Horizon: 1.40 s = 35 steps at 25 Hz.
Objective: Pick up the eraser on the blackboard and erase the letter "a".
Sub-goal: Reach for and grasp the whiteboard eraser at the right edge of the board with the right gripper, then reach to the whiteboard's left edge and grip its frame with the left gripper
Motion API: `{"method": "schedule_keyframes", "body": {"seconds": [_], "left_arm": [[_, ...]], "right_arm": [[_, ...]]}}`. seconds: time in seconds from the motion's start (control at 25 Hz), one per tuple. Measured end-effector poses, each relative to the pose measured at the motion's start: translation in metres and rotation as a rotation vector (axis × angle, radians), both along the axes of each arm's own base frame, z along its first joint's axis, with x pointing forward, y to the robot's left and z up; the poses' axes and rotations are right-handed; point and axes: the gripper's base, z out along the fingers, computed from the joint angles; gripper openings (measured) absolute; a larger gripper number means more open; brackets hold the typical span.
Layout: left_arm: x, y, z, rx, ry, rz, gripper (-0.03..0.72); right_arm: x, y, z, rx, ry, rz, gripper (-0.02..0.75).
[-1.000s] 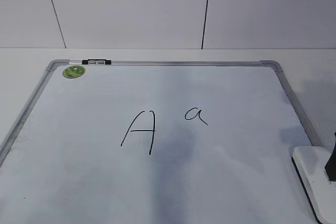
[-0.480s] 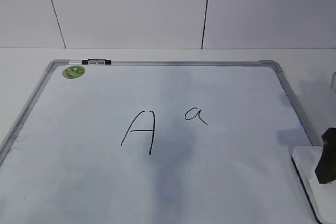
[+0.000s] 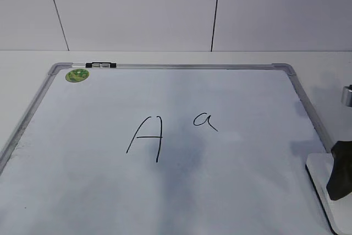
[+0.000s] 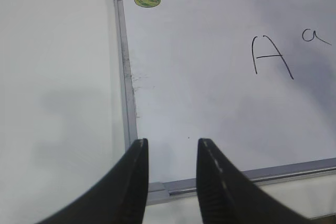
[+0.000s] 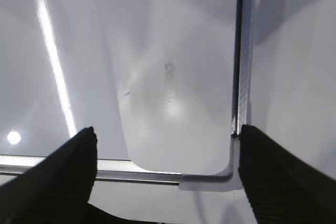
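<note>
The right gripper, its dark ribbed jaws spread wide, is hanging over the white rounded plastic eraser, which is lying between them at the near right corner of the white dry-erase blackboard with its silver metal frame. The jaws risk clipping the frame rail just beside the eraser, or pinching too shallowly so the smooth block slips. The small cursive letter "a" is sitting well apart, mid-board. The left gripper is idling, slightly parted and empty.
</note>
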Motion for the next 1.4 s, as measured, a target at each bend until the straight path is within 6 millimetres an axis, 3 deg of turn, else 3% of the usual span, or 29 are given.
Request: {"method": "schedule_keyframes", "body": {"seconds": [0.48,0.8,1.4], "left_arm": [[0.000,0.000,0.000,0.000,0.000,0.000,0.235],[0.000,0.000,0.000,0.000,0.000,0.000,0.236],[0.000,0.000,0.000,-0.003,0.000,-0.002,0.236]], "right_arm": [[0.000,0.000,-0.013,-0.020,0.030,0.008,0.665],[-0.004,0.021,-0.014,-0.090,0.015,0.097,0.657],[0.002,0.021,-0.014,-0.135,-0.047,-0.012,0.641]]}}
